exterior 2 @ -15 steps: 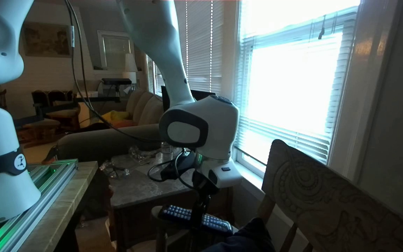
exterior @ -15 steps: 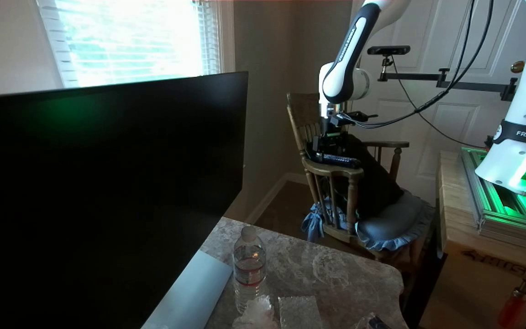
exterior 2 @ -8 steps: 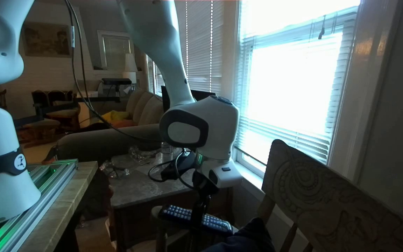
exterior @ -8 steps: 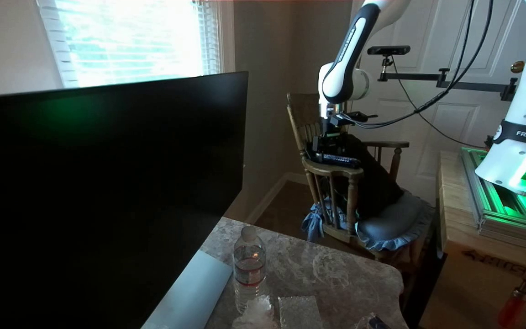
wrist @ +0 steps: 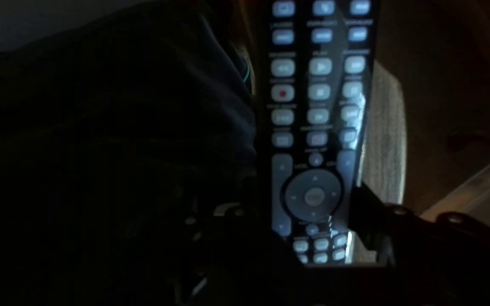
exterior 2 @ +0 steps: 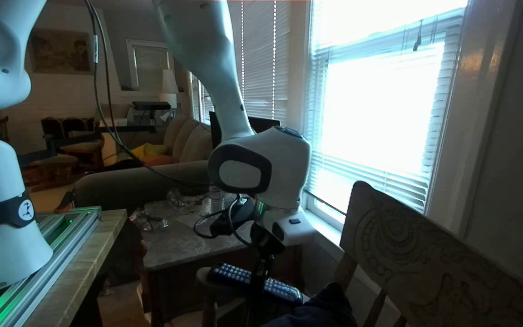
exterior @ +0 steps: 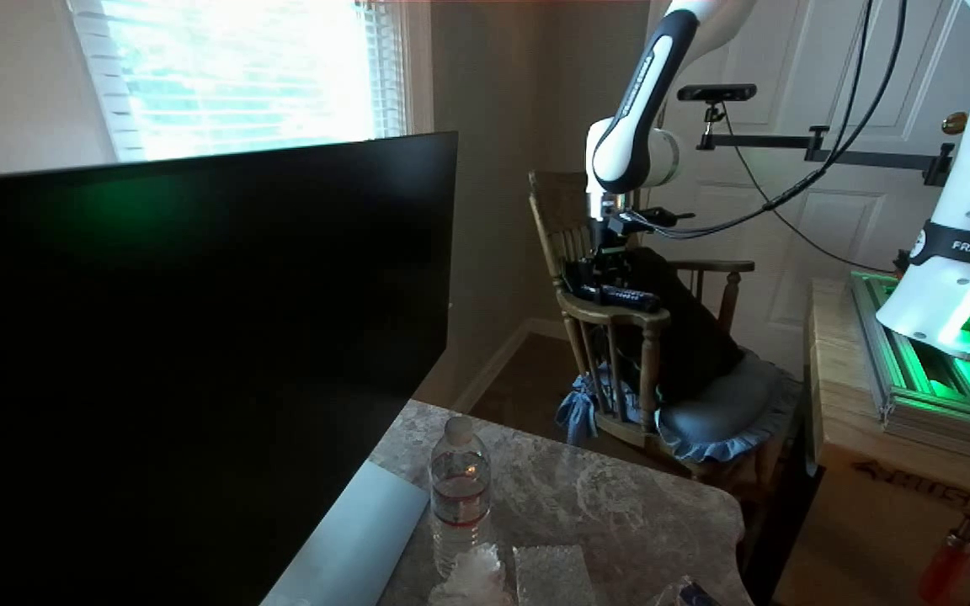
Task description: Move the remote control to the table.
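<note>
The remote control [wrist: 318, 91], long and black with pale buttons, lies along the wooden chair arm in both exterior views; whether it still touches the wood I cannot tell. My gripper [wrist: 311, 204] comes down over its middle, one dark finger [wrist: 366, 208] against each long side, shut on it. In an exterior view the remote [exterior 2: 282, 290] extends on both sides of the gripper [exterior 2: 257, 286]. The table [exterior: 620, 497], with its grey marbled top, stands apart from the chair. Dark finger surfaces are hard to make out in the wrist view.
A dark cloth bundle [exterior: 687, 337] fills the chair beside the gripper, and the carved chair back [exterior 2: 393, 240] rises close by. On the table are a water bottle [exterior: 460, 497], crumpled clear plastic [exterior: 477, 581] and a pale flat sheet [exterior: 359, 530]. A large black screen [exterior: 199, 362] stands there too.
The jaws have drawn in onto the remote control's sides. The hand has shifted very slightly, and the remote has moved a little with it.
</note>
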### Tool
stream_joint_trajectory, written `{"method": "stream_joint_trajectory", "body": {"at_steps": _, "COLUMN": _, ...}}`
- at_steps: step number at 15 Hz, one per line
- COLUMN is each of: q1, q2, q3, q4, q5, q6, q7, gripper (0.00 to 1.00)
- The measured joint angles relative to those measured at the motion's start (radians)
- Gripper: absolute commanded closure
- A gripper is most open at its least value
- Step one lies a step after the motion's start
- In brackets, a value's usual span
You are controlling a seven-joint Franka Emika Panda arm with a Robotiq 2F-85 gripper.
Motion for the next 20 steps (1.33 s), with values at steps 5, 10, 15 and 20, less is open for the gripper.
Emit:
{"method": "stream_joint_trajectory", "body": {"at_steps": 5, "q1": 0.0, "q2": -0.001, "q3": 0.003, "q4": 0.0, "q5": 0.0, "q6": 0.0, "q7": -0.011, "gripper": 0.72}}
{"method": "stream_joint_trajectory", "body": {"at_steps": 10, "q1": -0.001, "q2": -0.083, "q3": 0.013, "q4": -0.058, "q5": 0.0, "q6": 0.0, "q7": -0.038, "gripper": 0.72}}
{"method": "stream_joint_trajectory", "body": {"at_steps": 15, "q1": -0.017, "q2": -0.247, "q3": 0.09, "q4": -0.215, "q5": 0.011, "q6": 0.013, "q7": -0.134, "gripper": 0.72}}
{"method": "stream_joint_trajectory", "body": {"at_steps": 20, "q1": -0.01, "q2": -0.384, "q3": 0.22, "q4": -0.386, "q5": 0.072, "q6": 0.087, "q7": -0.253, "gripper": 0.72}}
